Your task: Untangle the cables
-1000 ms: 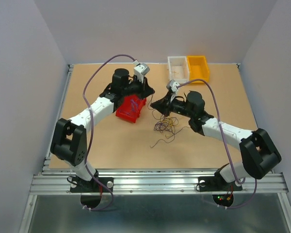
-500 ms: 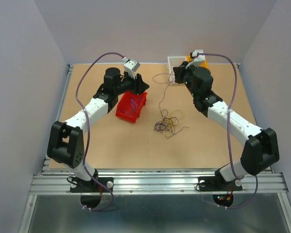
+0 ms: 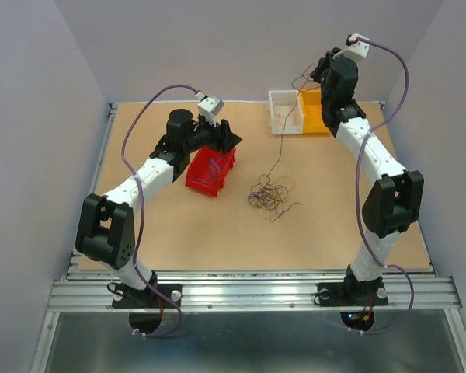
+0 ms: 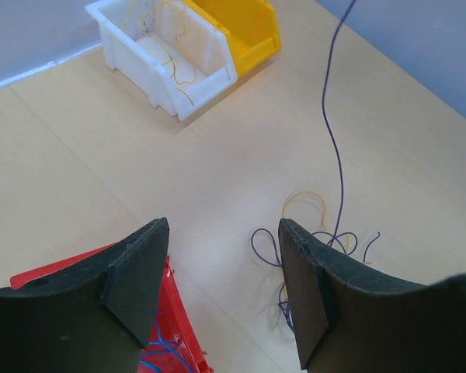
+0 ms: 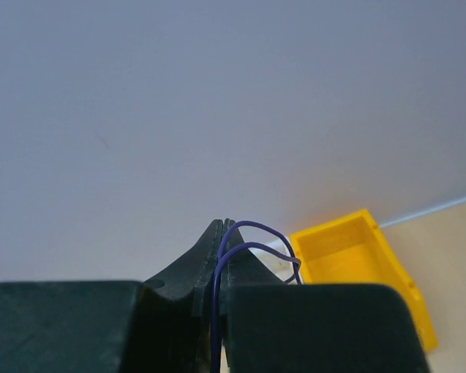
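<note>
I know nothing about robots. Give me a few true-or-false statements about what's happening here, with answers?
1. The right gripper is shut on a purple wire. True.
2. The left gripper is gripping a wire. False: it is open and empty, above the red bin.
3. The white bin has yellowish wires in it. True.
4. Every wire has been lifted off the table. False: a clump lies on it, and the purple wire hangs down to it.
</note>
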`<state>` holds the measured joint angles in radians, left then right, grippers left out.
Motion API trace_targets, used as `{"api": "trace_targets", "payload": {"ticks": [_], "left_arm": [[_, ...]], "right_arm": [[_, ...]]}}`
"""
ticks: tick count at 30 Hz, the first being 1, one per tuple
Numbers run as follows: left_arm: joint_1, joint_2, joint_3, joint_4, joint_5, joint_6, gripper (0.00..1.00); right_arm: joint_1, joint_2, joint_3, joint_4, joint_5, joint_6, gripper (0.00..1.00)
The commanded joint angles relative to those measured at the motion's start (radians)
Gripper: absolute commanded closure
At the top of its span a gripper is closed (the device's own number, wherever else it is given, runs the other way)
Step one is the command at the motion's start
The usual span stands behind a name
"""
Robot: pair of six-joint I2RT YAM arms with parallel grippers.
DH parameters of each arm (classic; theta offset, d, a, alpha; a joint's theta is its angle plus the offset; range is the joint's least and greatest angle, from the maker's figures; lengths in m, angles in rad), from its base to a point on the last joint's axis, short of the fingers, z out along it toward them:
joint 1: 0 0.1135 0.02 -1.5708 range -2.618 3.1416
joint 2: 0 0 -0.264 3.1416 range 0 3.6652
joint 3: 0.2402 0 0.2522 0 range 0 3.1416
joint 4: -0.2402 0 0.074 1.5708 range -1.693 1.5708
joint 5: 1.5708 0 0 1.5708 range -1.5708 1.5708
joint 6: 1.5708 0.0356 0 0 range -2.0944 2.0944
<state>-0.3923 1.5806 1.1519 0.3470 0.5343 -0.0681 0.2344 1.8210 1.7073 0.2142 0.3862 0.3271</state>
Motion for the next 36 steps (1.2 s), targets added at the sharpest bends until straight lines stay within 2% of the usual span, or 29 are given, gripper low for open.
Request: {"api": "trace_targets", "payload": {"ticks": [1, 5, 9, 12, 14, 18, 23, 26, 30, 36], "left_arm": [[-0.003, -0.062, -0.014, 0.050, 0.030, 0.011, 0.30], [-0.005, -0.048, -0.012, 0.052, 0.041, 0.014, 0.30], [-0.008, -0.021, 0.002, 0.043, 0.038, 0.019, 0.30], [-0.008, -0.008, 0.009, 0.035, 0.033, 0.024, 0.30], [-0.010, -0.008, 0.009, 0.032, 0.030, 0.028, 0.30], [-0.020, 0.001, 0.017, 0.024, 0.029, 0.042, 0.30], [-0.115, 0.113, 0.075, -0.058, -0.002, 0.113, 0.30], [-0.135, 0.160, 0.101, -0.069, -0.017, 0.108, 0.30], [-0.129, 0.142, 0.098, -0.074, -0.030, 0.114, 0.30], [-0.131, 0.111, 0.086, -0.066, -0.030, 0.117, 0.30]], "right_arm": [[-0.017, 0.041, 0.172, 0.050, 0.039, 0.004, 0.99], [-0.032, 0.085, 0.164, 0.185, 0.048, -0.009, 0.99], [-0.047, 0.188, 0.250, 0.177, 0.113, -0.060, 1.00], [-0.095, 0.240, 0.273, 0.189, 0.148, 0.001, 0.99], [-0.148, 0.253, 0.293, 0.191, 0.093, 0.094, 0.99], [-0.191, 0.233, 0.290, 0.205, 0.089, 0.180, 1.00], [-0.191, 0.258, 0.295, 0.202, 0.008, 0.103, 1.00], [-0.193, 0.291, 0.269, 0.201, -0.006, 0.072, 0.99], [-0.191, 0.337, 0.232, 0.255, -0.068, 0.007, 0.99], [-0.193, 0.435, 0.219, 0.251, -0.130, 0.012, 1.00]]}}
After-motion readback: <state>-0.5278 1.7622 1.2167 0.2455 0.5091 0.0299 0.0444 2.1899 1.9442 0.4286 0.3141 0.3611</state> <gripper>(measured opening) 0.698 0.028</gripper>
